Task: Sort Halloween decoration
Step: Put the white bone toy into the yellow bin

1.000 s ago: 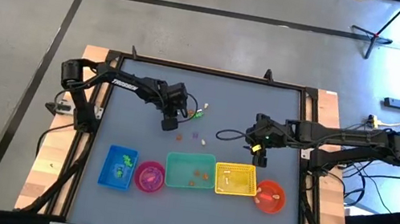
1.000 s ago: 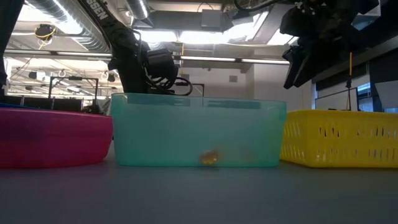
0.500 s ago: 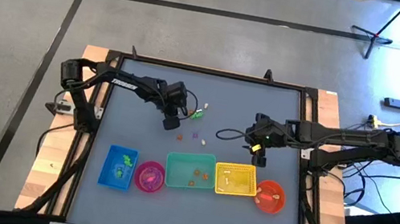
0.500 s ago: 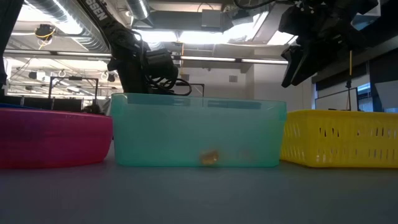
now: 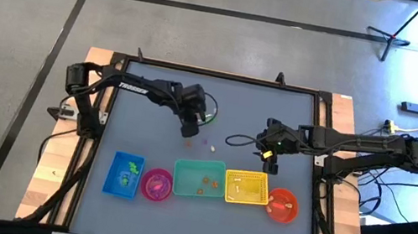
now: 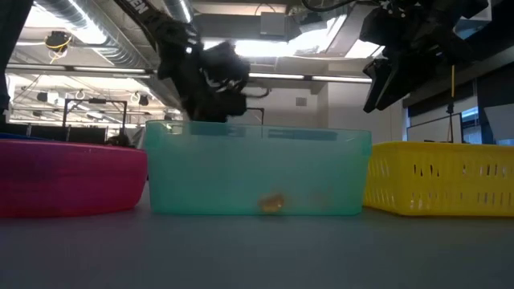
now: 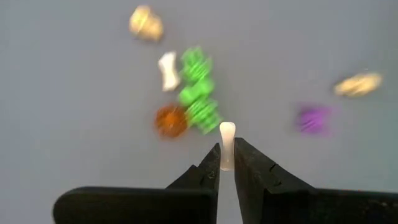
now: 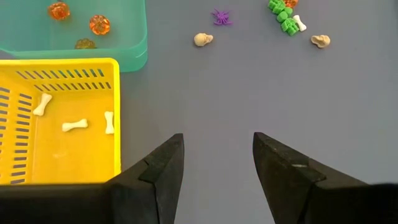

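The grey tabletop (image 5: 260, 117) has five containers in a row near one edge: a blue box (image 5: 124, 174), a pink bowl (image 5: 156, 185), a teal bin (image 5: 199, 179), a yellow basket (image 5: 246, 188) and an orange bowl (image 5: 283, 205). Tiny trinkets (image 8: 285, 18) lie loose on the middle: green ones, a white bone (image 8: 300, 23), two pale skulls (image 8: 203, 40) and a purple spider (image 8: 220, 16).

Blurred trinkets (image 7: 193, 87) lie beyond the left gripper (image 7: 227, 163); white piece's (image 7: 227, 144) lower end hidden between its fingers.
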Controlling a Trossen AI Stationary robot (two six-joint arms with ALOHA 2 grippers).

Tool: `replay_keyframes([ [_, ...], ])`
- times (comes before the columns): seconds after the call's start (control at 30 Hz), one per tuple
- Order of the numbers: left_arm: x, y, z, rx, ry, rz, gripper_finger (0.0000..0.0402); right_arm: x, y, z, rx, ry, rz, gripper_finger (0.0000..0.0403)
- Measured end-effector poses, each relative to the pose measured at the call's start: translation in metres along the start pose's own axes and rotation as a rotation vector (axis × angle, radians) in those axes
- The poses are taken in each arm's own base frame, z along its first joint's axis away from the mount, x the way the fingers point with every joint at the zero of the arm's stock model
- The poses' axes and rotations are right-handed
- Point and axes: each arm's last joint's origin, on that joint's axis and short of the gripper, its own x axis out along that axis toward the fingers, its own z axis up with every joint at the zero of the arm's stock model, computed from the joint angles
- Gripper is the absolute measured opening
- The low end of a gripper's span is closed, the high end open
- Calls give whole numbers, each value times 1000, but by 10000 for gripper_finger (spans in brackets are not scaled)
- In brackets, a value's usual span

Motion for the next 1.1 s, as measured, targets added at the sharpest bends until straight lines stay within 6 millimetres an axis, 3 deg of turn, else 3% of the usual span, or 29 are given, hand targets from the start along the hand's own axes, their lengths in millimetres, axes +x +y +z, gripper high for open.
replay_keyframes([
  [0.2, -13, -28, 29, -4, -132, -94, 19, 0, 0, 0, -5, -3, 0, 189],
  [0.4, -25, -70, 52, -18, -365, -212, 19, 0, 0, 3, -4, -27, -3, 189],
  [0.73, -34, -151, 53, 27, -666, -258, 19, 0, -1, 5, -26, -50, -6, 189],
  [0.93, -9, -191, 37, 55, -722, -269, 19, 0, -1, 5, -25, -55, -7, 189],
  [1.1, 21, -204, 21, 86, -669, -265, 19, 0, -1, 5, -25, -55, -7, 189],
])
